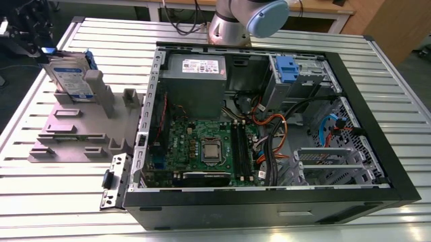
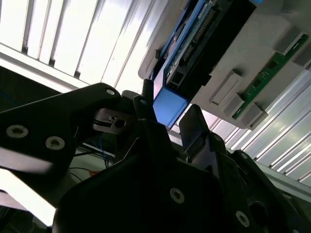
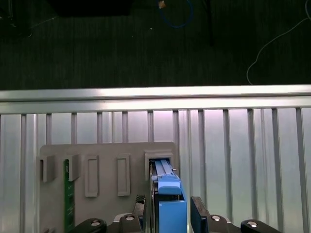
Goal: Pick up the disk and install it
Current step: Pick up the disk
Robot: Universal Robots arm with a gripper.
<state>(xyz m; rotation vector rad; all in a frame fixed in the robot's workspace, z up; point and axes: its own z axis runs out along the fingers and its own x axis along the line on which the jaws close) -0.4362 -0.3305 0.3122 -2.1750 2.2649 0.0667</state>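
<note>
Plainly little is done: the disk [image 1: 69,75] stands on edge in the grey rack [image 1: 67,136] at the exterior view's upper left, not yet lifted. The drive bay [image 1: 313,75] of the open computer case [image 1: 392,151], toward the lower right, awaits it. The gripper [image 3: 170,213] straddles the disk's blue frame, jaws apart with slim gaps either side, holding nothing. Counted: one disk, one rack, one green memory stick [image 3: 68,194], one case.
</note>
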